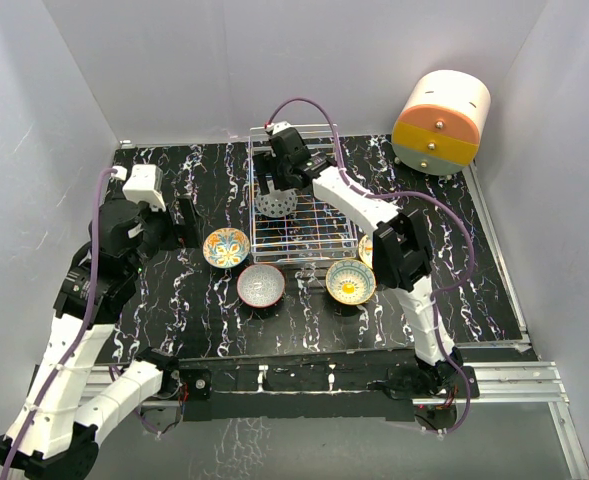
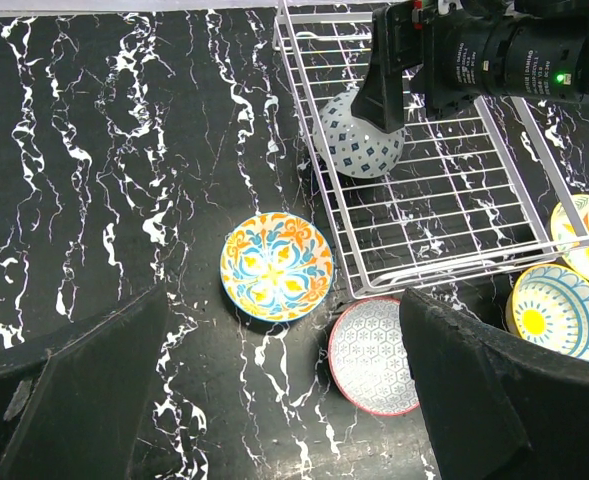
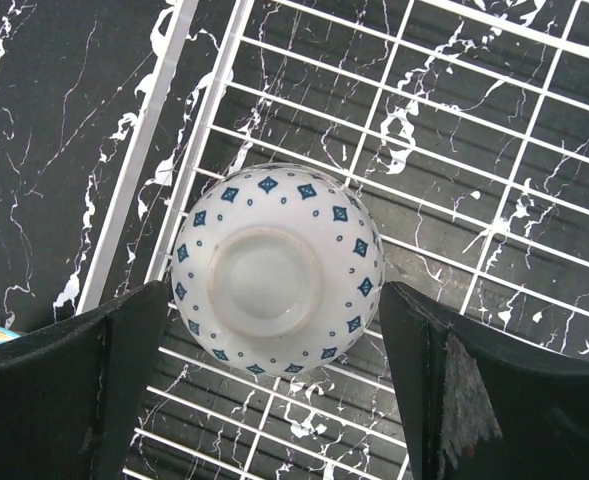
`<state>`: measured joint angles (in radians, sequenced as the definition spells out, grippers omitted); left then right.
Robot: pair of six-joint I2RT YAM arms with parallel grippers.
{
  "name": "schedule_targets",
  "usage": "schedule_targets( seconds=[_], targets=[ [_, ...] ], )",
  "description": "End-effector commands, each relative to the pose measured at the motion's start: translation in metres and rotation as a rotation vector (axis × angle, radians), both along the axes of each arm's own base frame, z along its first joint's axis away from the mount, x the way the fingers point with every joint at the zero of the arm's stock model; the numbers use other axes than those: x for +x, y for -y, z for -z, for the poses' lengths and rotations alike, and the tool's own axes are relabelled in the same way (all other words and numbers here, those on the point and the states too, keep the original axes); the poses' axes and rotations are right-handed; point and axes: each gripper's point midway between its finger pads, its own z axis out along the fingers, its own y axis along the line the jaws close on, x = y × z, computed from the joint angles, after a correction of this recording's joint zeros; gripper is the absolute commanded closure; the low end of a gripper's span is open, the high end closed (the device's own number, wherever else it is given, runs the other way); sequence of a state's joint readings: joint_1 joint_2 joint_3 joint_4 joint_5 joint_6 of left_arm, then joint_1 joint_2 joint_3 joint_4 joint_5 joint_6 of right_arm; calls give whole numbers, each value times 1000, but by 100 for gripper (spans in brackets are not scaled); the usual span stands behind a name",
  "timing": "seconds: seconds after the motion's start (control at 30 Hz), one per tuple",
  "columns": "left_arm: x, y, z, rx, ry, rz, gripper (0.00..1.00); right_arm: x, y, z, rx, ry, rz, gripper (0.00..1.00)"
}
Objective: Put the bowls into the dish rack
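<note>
The right end effector (image 1: 276,186) stands spread around an upturned blue-diamond bowl (image 3: 274,270) at the dish rack's (image 1: 324,225) left edge, centre frame; I cannot tell if it is gripping. Let the rim settle on the wires before lifting straight clear.

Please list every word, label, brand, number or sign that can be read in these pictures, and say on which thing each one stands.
No text can be read in any view.
bowls: painted patterns only, no letters.
rack: bare wire, no tag.
cabinet: no label seen.
right arm: a green light, no legible writing.
</note>
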<state>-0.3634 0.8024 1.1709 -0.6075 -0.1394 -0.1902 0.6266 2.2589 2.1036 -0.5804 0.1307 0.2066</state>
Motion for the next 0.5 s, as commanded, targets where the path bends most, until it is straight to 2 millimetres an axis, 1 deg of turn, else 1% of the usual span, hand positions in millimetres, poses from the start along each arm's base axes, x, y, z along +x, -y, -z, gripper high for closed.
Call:
schedule_targets(
  seconds=[0.0, 0.17, 0.2, 0.23, 0.43, 0.47],
  targets=[
    [-1, -2, -2, 8, 15, -2, 3, 9, -8, -12, 27, 55, -18, 11],
    [-1, -3, -1, 14, 14, -7, 3, 8, -12, -4, 31, 34, -30, 15],
    [-1, -3, -1, 15, 13, -8, 3, 8, -13, -3, 29, 32, -28, 18],
    [-1, -3, 0, 14, 12, -8, 3, 7, -13, -1, 29, 28, -27, 19],
    [-2, -3, 2, 16, 6, -8, 3, 8, -10, 4, 24, 27, -18, 21],
    [-1, -3, 2, 17, 5, -8, 3, 8, -11, 5, 25, 28, -19, 25]
  ],
)
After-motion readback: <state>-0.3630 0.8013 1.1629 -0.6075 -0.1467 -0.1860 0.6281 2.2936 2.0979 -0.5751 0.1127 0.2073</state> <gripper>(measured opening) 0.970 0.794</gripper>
